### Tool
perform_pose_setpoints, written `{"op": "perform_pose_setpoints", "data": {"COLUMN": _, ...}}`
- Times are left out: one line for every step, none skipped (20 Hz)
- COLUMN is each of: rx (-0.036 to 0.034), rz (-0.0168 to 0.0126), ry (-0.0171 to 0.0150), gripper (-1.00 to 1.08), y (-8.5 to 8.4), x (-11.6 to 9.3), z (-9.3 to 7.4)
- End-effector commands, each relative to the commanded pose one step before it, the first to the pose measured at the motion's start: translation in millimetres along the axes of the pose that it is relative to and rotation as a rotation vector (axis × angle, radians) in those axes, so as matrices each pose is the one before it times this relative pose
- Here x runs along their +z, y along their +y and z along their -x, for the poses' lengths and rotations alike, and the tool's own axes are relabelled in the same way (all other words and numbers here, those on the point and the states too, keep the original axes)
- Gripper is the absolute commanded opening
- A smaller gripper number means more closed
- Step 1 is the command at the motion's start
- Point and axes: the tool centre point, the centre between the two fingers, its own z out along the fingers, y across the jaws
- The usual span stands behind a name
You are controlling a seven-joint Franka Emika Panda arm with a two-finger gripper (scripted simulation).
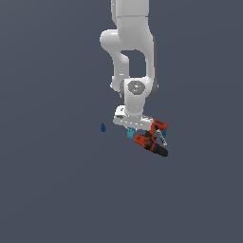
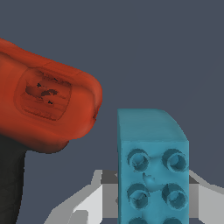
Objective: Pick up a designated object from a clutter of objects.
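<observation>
One cyan block (image 2: pixel 151 168) sits between my claw (image 1: pixel 130 129) fingers, beside the drill (image 1: pixel 152 140); whether they pinch it I cannot tell. Next: confirm grip, lift straight up.

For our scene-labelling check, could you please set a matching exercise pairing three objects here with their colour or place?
Things:
1. power drill
2. studded block
3. teardrop piece

Descriptions:
A. dark blue, alone toward the exterior view's left
B. red and black, lying on its side
C. light cyan, directly under the gripper

Pairs: 1-B, 2-C, 3-A
</observation>
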Motion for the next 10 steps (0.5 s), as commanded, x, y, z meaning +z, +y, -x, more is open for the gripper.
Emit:
{"op": "perform_pose_setpoints", "data": {"rx": -0.00014, "rz": -0.00052, "ry": 0.00136, "gripper": -1.00, "y": -2.63, "x": -8.27, "z": -2.98}}
{"op": "perform_pose_setpoints", "data": {"rx": 0.00000, "rz": 0.00000, "ry": 0.00000, "gripper": -1.00, "y": -1.26, "x": -4.08, "z": -1.33}}
{"op": "perform_pose_setpoints", "data": {"rx": 0.00000, "rz": 0.00000, "ry": 0.00000, "gripper": -1.00, "y": -1.39, "x": -4.50, "z": -1.47}}
{"op": "perform_pose_setpoints", "data": {"rx": 0.00000, "rz": 0.00000, "ry": 0.00000, "gripper": -1.00, "y": -1.52, "x": -4.93, "z": -1.61}}
{"op": "perform_pose_setpoints", "data": {"rx": 0.00000, "rz": 0.00000, "ry": 0.00000, "gripper": -1.00, "y": -1.66, "x": -5.36, "z": -1.75}}
{"op": "perform_pose_setpoints", "data": {"rx": 0.00000, "rz": 0.00000, "ry": 0.00000, "gripper": -1.00, "y": -1.79, "x": -5.79, "z": -1.89}}
{"op": "perform_pose_setpoints", "data": {"rx": 0.00000, "rz": 0.00000, "ry": 0.00000, "gripper": -1.00, "y": -1.93, "x": -6.22, "z": -2.04}}
{"op": "perform_pose_setpoints", "data": {"rx": 0.00000, "rz": 0.00000, "ry": 0.00000, "gripper": -1.00, "y": -2.06, "x": -6.65, "z": -2.18}}
{"op": "perform_pose_setpoints", "data": {"rx": 0.00000, "rz": 0.00000, "ry": 0.00000, "gripper": -1.00, "y": -2.20, "x": -7.09, "z": -2.33}}
{"op": "perform_pose_setpoints", "data": {"rx": 0.00000, "rz": 0.00000, "ry": 0.00000, "gripper": -1.00, "y": -2.34, "x": -7.54, "z": -2.48}}
